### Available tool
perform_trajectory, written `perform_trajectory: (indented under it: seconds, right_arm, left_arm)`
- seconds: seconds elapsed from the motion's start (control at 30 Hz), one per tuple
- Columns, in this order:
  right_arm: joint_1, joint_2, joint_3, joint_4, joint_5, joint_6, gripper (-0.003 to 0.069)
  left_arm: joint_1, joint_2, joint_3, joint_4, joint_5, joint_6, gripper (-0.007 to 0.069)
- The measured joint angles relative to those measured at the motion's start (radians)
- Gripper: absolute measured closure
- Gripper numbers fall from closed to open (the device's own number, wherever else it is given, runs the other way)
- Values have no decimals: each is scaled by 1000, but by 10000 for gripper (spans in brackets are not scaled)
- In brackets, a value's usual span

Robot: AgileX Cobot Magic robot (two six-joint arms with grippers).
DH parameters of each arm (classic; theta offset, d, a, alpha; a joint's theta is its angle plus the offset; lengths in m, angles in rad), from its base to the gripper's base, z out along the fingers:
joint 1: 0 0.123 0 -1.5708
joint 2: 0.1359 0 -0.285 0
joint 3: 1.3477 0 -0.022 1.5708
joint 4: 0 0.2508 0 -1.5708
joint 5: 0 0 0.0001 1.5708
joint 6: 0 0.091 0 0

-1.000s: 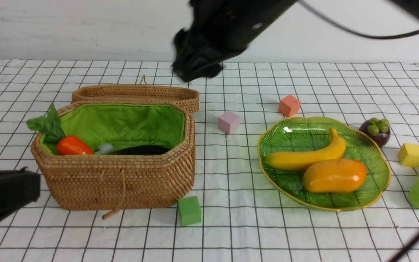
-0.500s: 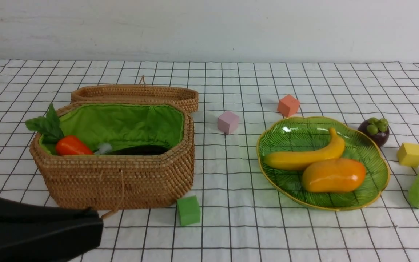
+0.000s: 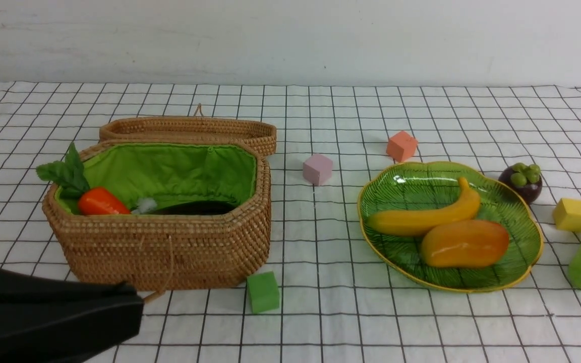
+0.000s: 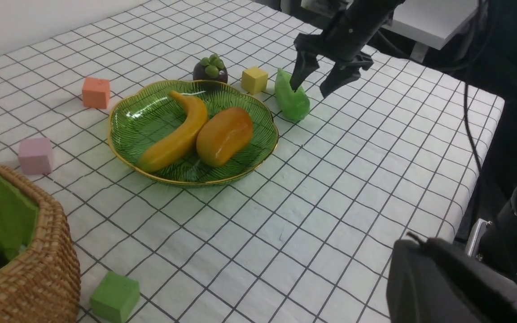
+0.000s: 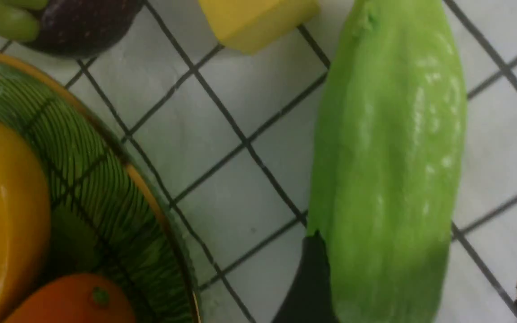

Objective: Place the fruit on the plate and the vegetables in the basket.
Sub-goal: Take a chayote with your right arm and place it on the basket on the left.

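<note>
The pale green gourd (image 5: 388,170) lies on the cloth right of the plate (image 3: 411,186). My right gripper (image 5: 422,269) is open and straddles its end; one finger (image 5: 312,278) is against it, the other stands apart. Banana (image 3: 421,217) and mango (image 3: 464,243) lie on the plate. The mangosteen (image 3: 521,181) sits on the cloth behind the plate's right rim. Carrot (image 3: 101,201) and dark eggplant (image 3: 194,207) are inside the open basket (image 3: 169,252). My left gripper (image 3: 58,322) hangs shut and empty in front of the basket's left corner.
Small cubes dot the cloth: pink (image 3: 317,169), salmon (image 3: 401,146), yellow (image 3: 571,214) close behind the gourd, green (image 3: 263,292) by the basket's front right corner. The basket's lid (image 3: 189,128) lies open behind it. The table's edge (image 4: 487,134) runs well beyond the gourd.
The right arm swung from above the basket's lid out to the right and now has open jaws around the gourd. The left arm came further into view at lower left, then stayed.
</note>
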State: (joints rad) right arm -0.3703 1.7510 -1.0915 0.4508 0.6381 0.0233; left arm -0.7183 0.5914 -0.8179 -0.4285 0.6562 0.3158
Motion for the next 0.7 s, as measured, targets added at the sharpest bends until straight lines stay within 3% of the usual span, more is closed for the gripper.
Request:
perform_trajectory:
  seconds: [0.17,0.4,0.7]
  right_arm:
    - [-1,111,-84,23,2,-38,118]
    - [-1,181,-140,-40,50,-38,198]
    - [-2,123,-141,-168,169,-37,198]
  left_arm:
    - [0,0,0,-11,0,0,637]
    - [0,0,0,-13,0,-2,637]
    - [0,0,0,-14,0,-1,633]
